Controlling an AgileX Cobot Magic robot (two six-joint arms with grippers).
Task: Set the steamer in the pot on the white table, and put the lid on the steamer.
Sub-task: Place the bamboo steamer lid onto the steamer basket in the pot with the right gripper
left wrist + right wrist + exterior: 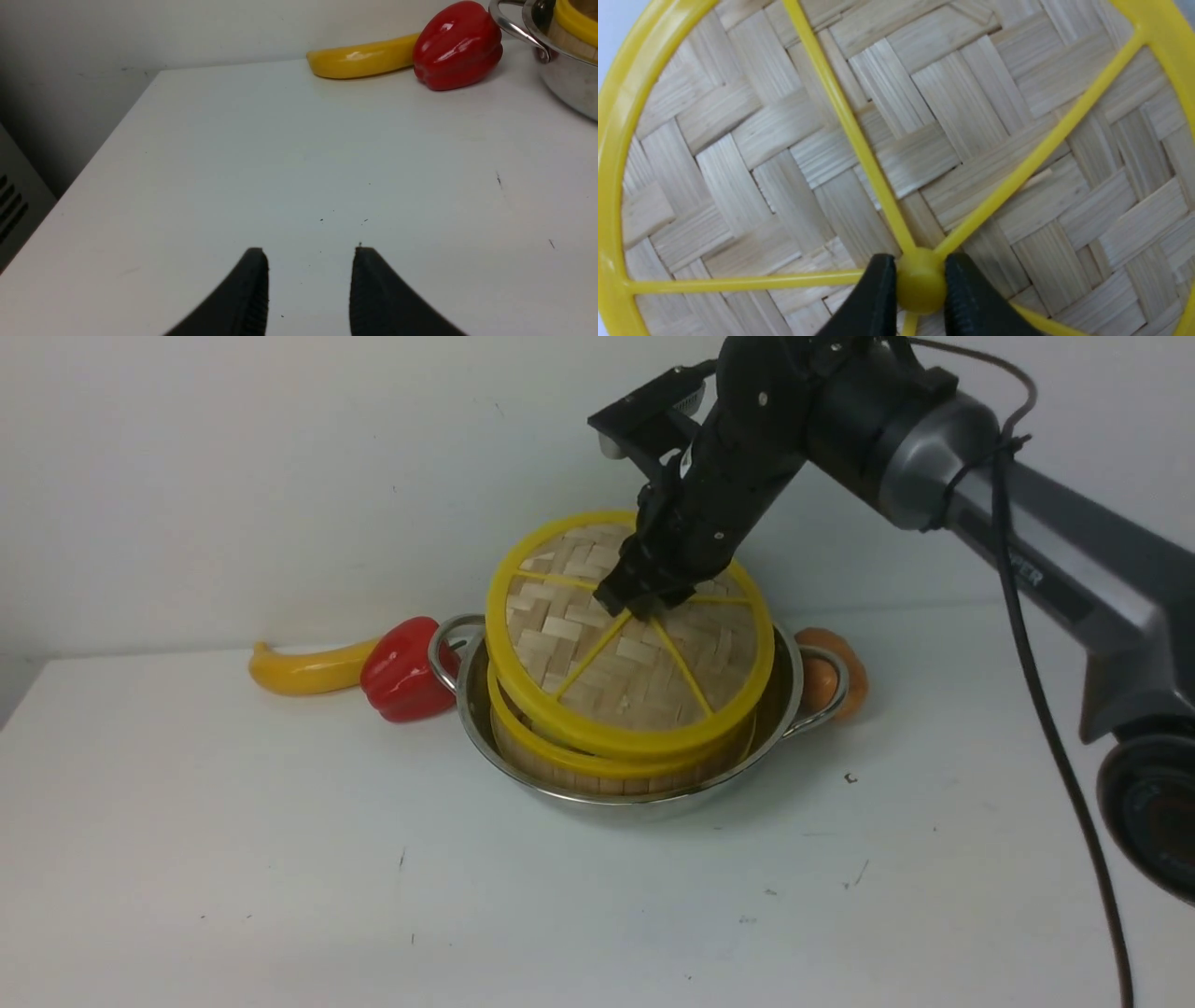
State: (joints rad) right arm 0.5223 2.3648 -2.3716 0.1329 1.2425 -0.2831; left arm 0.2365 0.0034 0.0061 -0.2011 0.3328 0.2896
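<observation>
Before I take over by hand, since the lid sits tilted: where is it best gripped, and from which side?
The small centre knob, from above. The lid is a wide, flat disc with thin spokes; the knob is its only raised, narrow part. The right gripper pinches it there, a jaw on each side.

steamer (571, 767) in pot (653, 803) | lid (644, 683) tilted over steamer | pepper (401, 672) left of pot
</observation>
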